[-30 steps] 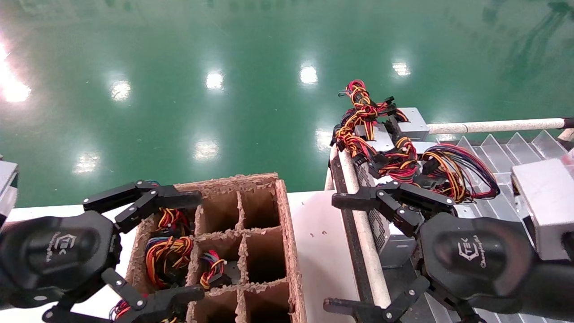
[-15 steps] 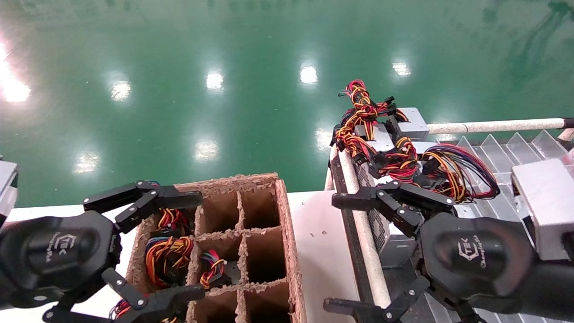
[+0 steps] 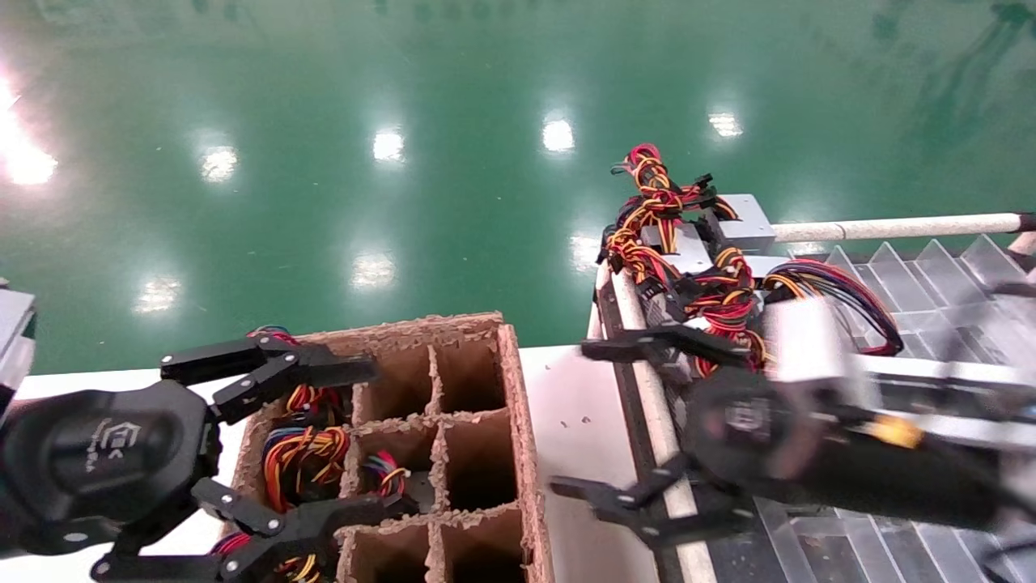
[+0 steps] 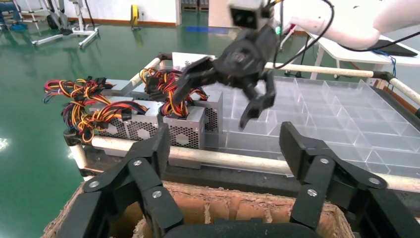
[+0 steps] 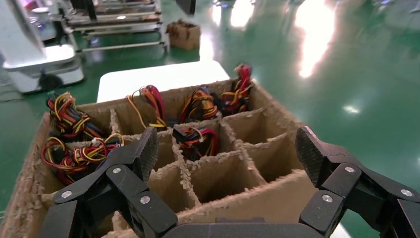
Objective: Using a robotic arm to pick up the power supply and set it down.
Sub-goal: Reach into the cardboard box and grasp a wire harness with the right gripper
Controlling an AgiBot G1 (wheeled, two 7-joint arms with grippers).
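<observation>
Head view: the power supply [image 3: 702,257] nearest the action sits in a row of silver-grey boxes at the rack's [image 3: 931,279] front corner, its red, yellow and black wires [image 3: 720,287] heaped on top and spilling toward the far side. In the left wrist view, the same row [image 4: 185,126] shows honeycomb grilles facing the white rail [image 4: 223,159] that runs along the rack's edge. The boxes stand side by side along that rail, so the row's long line runs rail-wise, while each unit presents its narrow top upward.

The right gripper [image 3: 639,433] hangs just on the near side of those units, fingers spread wide and empty, one finger [image 3: 647,348] reaching over the rail toward the cardboard divider box and the other [image 3: 615,502] low beside the rail. Seen from the left wrist camera, the right gripper [image 4: 233,84] floats above the row, apart from the metal. By this reading the supply lies behind the right fingertips, and the right arm is plainly the nearer one.

The left gripper [image 3: 275,453] waits well apart, fingers also wide and empty, over the cardboard divider box [image 3: 518,421], several of whose cells already hold wired units [image 5: 193,136]. The coming reach likely calls for the right fingers to descend past the tangled wires and straddle a box's narrow width; snagging a cable looks the main hazard.
</observation>
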